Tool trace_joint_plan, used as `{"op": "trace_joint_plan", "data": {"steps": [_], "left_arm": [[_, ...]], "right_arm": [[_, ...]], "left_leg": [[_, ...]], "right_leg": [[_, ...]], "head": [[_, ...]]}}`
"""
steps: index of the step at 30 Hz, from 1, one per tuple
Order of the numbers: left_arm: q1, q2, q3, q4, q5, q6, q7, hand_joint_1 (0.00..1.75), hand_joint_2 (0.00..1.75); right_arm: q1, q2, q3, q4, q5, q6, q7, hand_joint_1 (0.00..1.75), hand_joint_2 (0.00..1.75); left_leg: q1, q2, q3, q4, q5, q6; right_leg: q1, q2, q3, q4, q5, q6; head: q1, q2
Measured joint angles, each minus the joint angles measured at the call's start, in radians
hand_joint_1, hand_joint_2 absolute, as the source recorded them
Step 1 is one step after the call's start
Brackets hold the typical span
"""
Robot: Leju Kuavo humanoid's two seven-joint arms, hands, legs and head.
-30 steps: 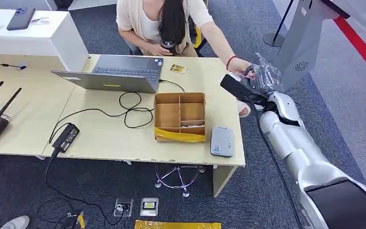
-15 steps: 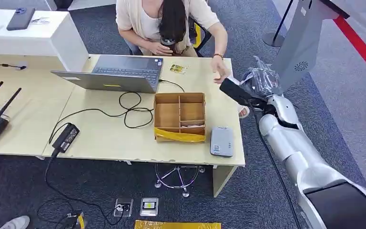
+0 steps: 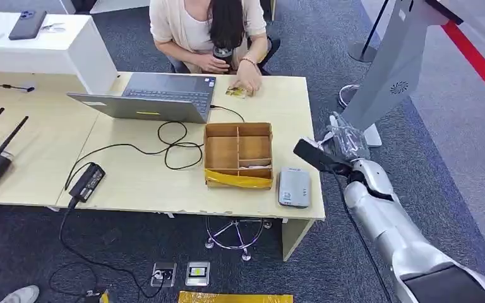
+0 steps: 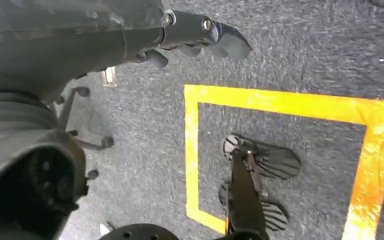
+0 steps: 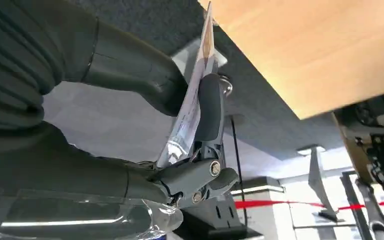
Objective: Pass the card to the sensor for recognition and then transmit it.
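A card is being pinched by the right hand, sitting at 1 to 2 o'clock off the sensor. Left hand fingers are being kept open, nothing held.

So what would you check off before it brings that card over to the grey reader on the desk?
1. Card held: ok, pinched in the right robot hand, seen in the right wrist view.
2. Grey reader uncovered: ok, nothing lies on it.
3. Person's hand away from the reader: ok, at the table's far edge.
4. Way to the reader: ok, the cardboard box stands beside it.
5. Card's face toward the reader: cannot tell.
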Motion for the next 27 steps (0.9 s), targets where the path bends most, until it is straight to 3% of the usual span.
{"op": "trace_joint_plan", "data": {"steps": [27], "left_arm": [[0.001, 0.003, 0.0, 0.0, -0.001, -0.004, -0.003, 0.0, 0.0]], "right_arm": [[0.094, -0.043, 0.016, -0.032, -0.05, 0.02, -0.021, 1.75, 1.75]], "left_leg": [[0.0, 0.001, 0.0, 0.0, 0.0, 0.0]], "right_leg": [[0.0, 0.001, 0.0, 0.0, 0.0, 0.0]], "head": [[0.0, 0.0]]}}
